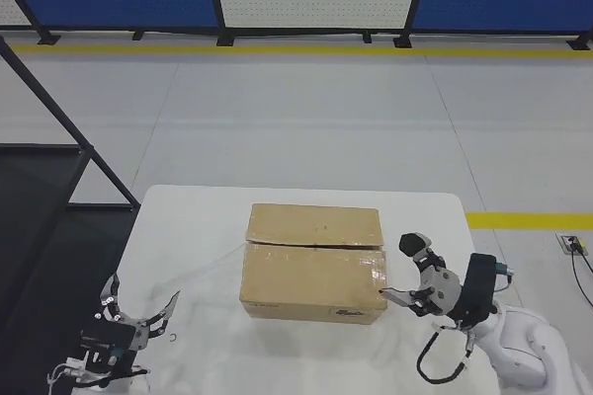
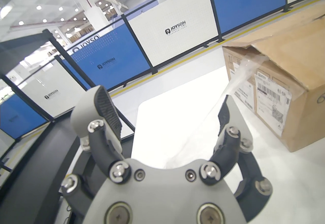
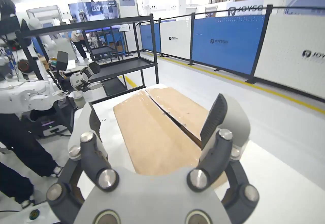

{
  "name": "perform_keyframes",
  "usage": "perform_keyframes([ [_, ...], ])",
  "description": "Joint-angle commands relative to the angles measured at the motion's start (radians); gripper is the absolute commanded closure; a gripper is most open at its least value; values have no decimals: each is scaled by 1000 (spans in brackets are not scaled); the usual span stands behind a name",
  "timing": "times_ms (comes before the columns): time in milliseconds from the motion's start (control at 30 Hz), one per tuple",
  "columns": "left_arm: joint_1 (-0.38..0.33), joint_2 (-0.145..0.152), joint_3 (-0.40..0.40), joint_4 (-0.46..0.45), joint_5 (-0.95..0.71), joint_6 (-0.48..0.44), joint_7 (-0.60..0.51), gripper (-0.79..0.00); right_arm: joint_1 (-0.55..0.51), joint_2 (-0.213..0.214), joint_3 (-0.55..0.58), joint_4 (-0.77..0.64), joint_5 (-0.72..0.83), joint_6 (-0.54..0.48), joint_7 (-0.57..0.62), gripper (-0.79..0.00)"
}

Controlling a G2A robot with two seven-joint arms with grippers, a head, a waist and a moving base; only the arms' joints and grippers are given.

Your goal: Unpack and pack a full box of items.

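The box (image 1: 314,262) sits shut in the middle of the tabletop (image 1: 198,227). Its two top flaps meet along a seam that is already split, and the far flap stands a little higher than the near one. From the left end of the box a strip of clear tape (image 2: 241,75) hangs loose and runs out toward my left hand (image 1: 138,318).

That hand is near the left front corner of the tabletop, well apart from the box, with its fingers spread wide and nothing between them. In the left wrist view the tape seems to end at one fingertip (image 2: 224,108), but I cannot tell if it sticks there.

My right hand (image 1: 403,269) is just beside the right end of the box, also spread wide and empty.

I judge two risks. If the tape clings to the left fingertip, pulling that hand away may drag the light box sideways. If the right hand goes in too low, it may push the box along the tabletop and not lift a flap.
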Motion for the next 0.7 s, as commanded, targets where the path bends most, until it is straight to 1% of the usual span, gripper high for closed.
perform_keyframes([
  [0, -13, 0, -13, -3, -64, -42, -44, -785, 85, 6, -16, 108, 149, 37, 178, -785],
  [67, -22, 3, -32, -6, -100, -91, -84, -785, 136, 9, -41, 170, 281, 52, 289, -785],
  [167, -28, 7, -60, 4, -141, -147, -97, -785, 196, 16, -64, 258, 469, 66, 452, -785],
  [267, -29, 8, -77, 17, -165, -172, -104, -785, 233, 23, -85, 319, 628, 81, 593, -785],
  [367, -29, 8, -77, 17, -165, -172, -104, -785, 259, 31, -97, 359, 744, 90, 720, -785],
  [467, -29, 8, -77, 17, -165, -172, -104, -785, 271, 38, -109, 378, 822, 97, 816, -785],
  [600, -29, 8, -77, 17, -165, -172, -104, -785, 278, 43, -129, 389, 919, 91, 896, -785],
  [667, -29, 8, -77, 17, -165, -172, -104, -785, 285, 46, -138, 394, 942, 98, 933, -785],
])
